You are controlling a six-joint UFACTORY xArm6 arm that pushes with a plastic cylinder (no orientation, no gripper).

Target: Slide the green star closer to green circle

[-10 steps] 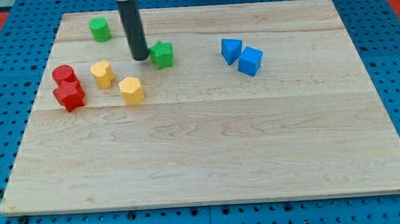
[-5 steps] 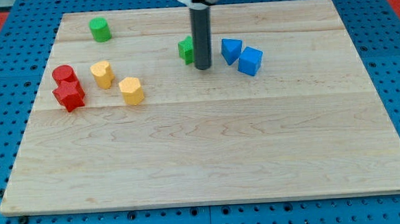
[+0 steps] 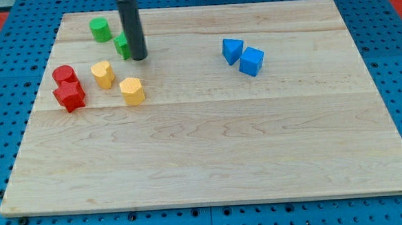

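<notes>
The green star (image 3: 122, 46) sits near the view's top left on the wooden board (image 3: 210, 153), partly hidden behind the dark rod, so its shape is hard to make out. It lies just below and to the right of the green circle (image 3: 100, 29), close to it but apart. My tip (image 3: 139, 58) rests on the board right against the star's right side; the rod is a plain stick with nothing to open or close. Below the star are two yellow blocks (image 3: 103, 74) (image 3: 132, 90), near each other. Further left, a red circle (image 3: 64, 74) touches a red star (image 3: 70, 96) just under it. Well apart, on the view's right, two blue blocks (image 3: 232, 50) (image 3: 251, 61) sit side by side.
</notes>
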